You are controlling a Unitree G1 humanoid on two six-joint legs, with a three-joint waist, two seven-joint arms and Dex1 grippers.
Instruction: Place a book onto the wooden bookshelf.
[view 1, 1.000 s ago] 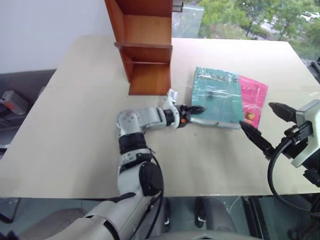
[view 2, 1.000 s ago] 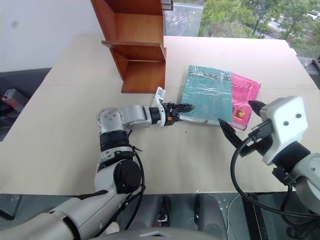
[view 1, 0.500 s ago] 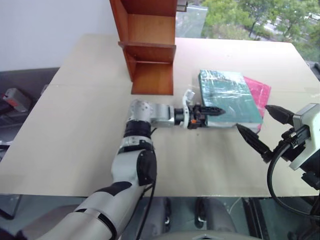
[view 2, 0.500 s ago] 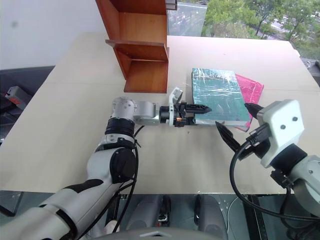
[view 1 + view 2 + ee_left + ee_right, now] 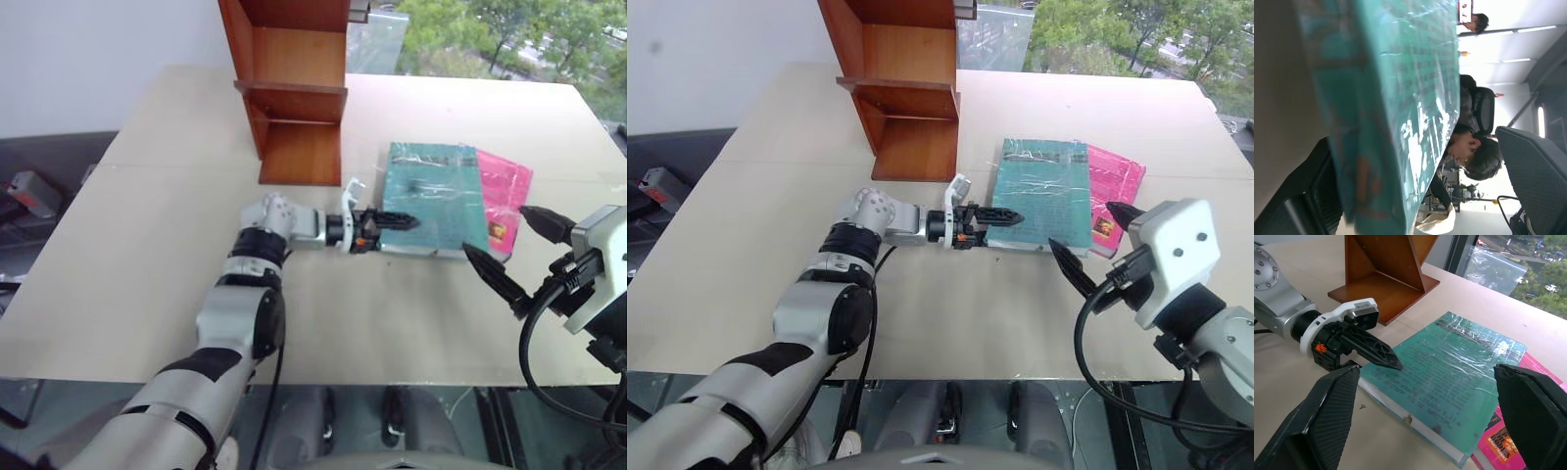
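One left arm (image 5: pixel 294 223) level; fingers (image 5: pixel 1374 348) straddling book (image 5: pixel 431 196).

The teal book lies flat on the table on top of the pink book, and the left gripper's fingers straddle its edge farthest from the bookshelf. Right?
Not quite. The book lies flat on the pink book, but the left gripper straddles the edge nearest the wooden bookshelf, as the right eye view shows.

The book (image 5: pixel 432 196) hides most of the pink book (image 5: pixel 506 194); the wooden bookshelf (image 5: pixel 294 88) is cut off above.
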